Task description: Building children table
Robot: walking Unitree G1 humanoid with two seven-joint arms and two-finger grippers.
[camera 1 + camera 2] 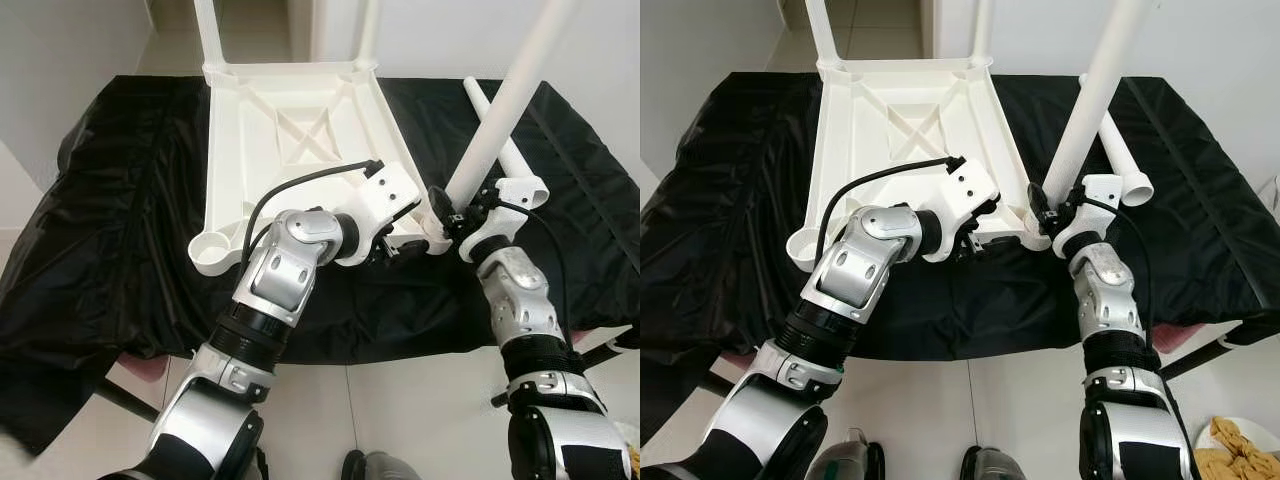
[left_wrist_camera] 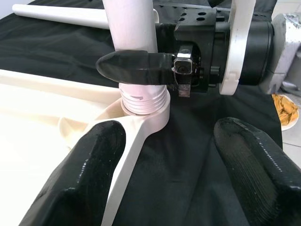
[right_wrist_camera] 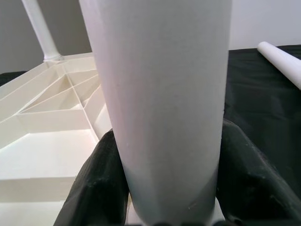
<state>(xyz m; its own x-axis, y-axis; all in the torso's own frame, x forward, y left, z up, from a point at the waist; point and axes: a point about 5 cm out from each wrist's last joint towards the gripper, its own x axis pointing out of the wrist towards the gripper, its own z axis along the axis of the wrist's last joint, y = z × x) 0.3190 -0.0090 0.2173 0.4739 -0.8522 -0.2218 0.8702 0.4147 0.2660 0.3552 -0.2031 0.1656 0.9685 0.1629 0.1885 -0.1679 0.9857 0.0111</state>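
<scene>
- Ribbed white plastic tabletop (image 1: 290,130) lies inverted on glossy black sheet (image 1: 110,220).
- Right gripper (image 1: 447,222) clamps smooth cylindrical leg (image 1: 500,110), tilted, threaded end in corner socket (image 2: 141,120).
- Left gripper (image 2: 164,174) spread apart beside socket, forearm bent inward.

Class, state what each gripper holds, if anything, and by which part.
The right gripper clamps the white table leg near its threaded lower end, just above the corner socket. The left gripper is open, holding nothing.

There was one upturned white tabletop (image 1: 290,130), four white legs — two standing in its far corners (image 1: 208,30), one held at the near corner (image 1: 500,110), one lying loose (image 1: 505,150) — one black cloth (image 1: 110,230) and two grippers (image 2: 164,188) (image 1: 445,218).
</scene>
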